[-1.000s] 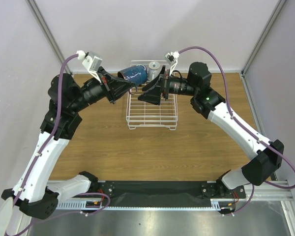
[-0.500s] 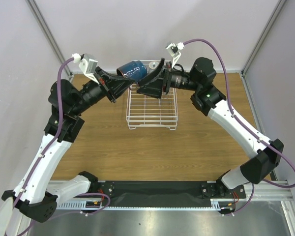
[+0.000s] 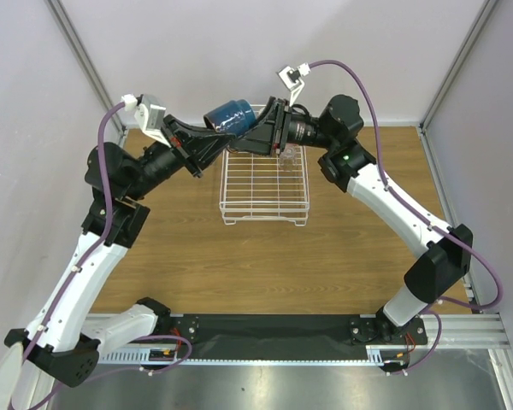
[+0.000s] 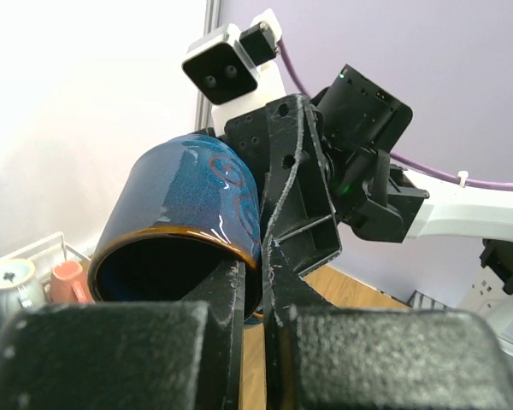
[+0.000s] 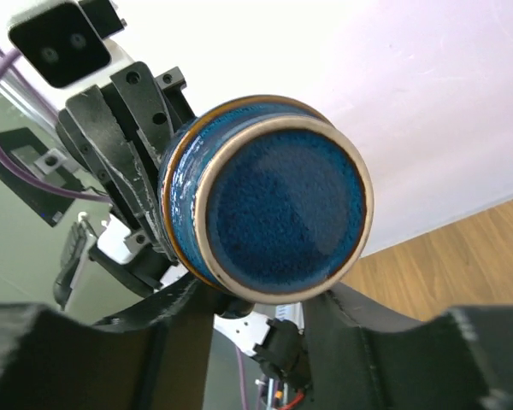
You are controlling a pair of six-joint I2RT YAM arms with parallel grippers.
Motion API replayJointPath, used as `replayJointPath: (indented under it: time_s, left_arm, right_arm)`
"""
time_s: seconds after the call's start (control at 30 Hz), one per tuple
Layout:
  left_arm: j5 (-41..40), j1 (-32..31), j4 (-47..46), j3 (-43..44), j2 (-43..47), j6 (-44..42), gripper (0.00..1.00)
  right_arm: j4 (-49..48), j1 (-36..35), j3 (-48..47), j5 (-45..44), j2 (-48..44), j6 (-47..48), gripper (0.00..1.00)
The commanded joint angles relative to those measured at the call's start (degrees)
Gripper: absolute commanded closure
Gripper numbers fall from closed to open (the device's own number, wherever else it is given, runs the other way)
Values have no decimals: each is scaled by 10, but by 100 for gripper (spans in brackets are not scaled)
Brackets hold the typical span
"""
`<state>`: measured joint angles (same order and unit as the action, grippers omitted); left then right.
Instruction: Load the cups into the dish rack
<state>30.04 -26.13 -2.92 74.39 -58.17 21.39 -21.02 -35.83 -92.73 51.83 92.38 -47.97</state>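
A large navy mug [image 3: 231,118] hangs on its side in the air above the back of the white wire dish rack [image 3: 263,220]. My left gripper [image 3: 212,130] is shut on the mug's rim [image 4: 239,252], one finger inside and one outside. My right gripper [image 3: 255,135] comes from the opposite side. Its fingers [image 5: 188,299] are closing on both sides of the mug's base [image 5: 278,201]. A light grey mug [image 4: 8,282] and a salmon-pink cup [image 4: 68,278] sit at the rack's back corner in the left wrist view. A clear glass tumbler [image 3: 286,154] shows under the right wrist.
The rack's grid floor [image 3: 261,184] lies below both grippers. Wooden table [image 3: 239,265] stretches in front and to both sides. A wall and corner posts [image 3: 85,60] stand close behind the rack. Purple cables [image 3: 359,81] loop over both wrists.
My right gripper moved up toward the navy mug. My right gripper's fingers went from wide apart to partly closed around the mug's base.
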Motion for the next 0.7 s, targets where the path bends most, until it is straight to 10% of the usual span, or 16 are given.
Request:
replayJointPath:
  time_s: [0.0,0.67]
  left_arm:
    - [19,-2,-75,12,15,-14,100]
    - [40,-4,-118,-6,4,-22,100]
  right_arm:
    - [-66,-3,-34,5,10,-39,54]
    - [-185,-2,-121,12,90,-175,54]
